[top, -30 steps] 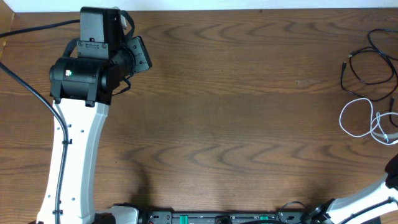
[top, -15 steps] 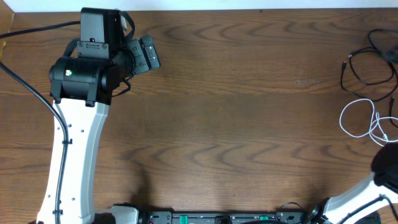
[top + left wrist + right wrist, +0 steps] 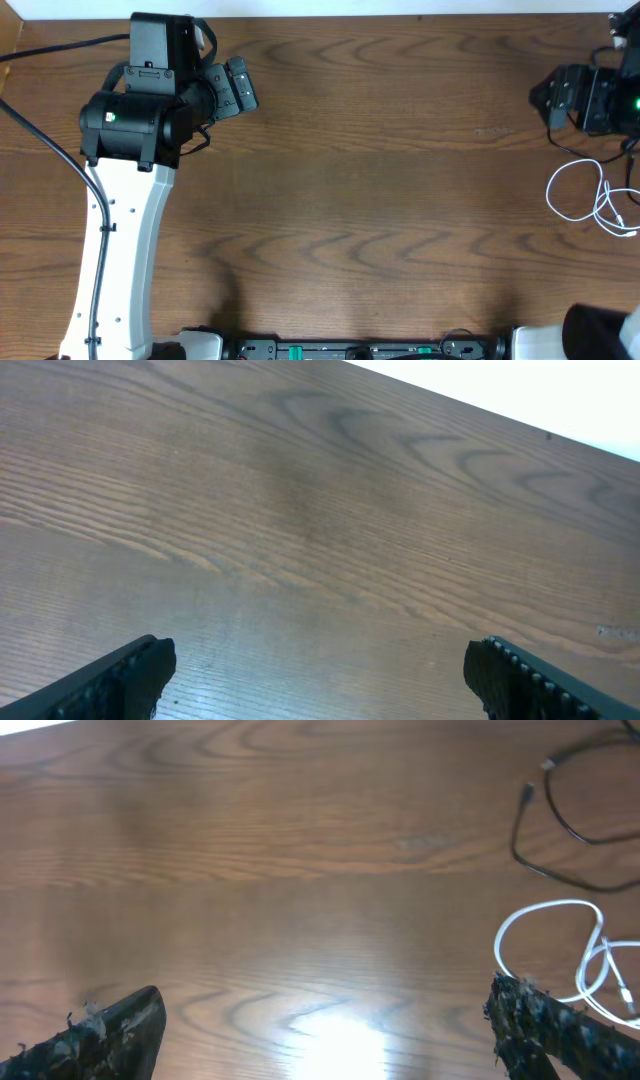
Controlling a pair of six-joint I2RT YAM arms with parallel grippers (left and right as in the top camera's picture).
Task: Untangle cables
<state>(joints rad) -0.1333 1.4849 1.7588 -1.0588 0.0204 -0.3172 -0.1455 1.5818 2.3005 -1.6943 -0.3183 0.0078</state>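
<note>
White and black cables (image 3: 548, 904) beside right pincer (image 3: 325, 1025)

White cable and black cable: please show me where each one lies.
white cable (image 3: 548, 904), right wrist view, top of its big loop.
black cable (image 3: 516, 838), right wrist view, left bend below its plug.

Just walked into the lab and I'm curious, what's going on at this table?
A two-armed robot is meant to untangle cables, but it holds nothing. The left fingers and right fingers are open above the table. The white cable and black cable lie untouched near its right edge.
</note>
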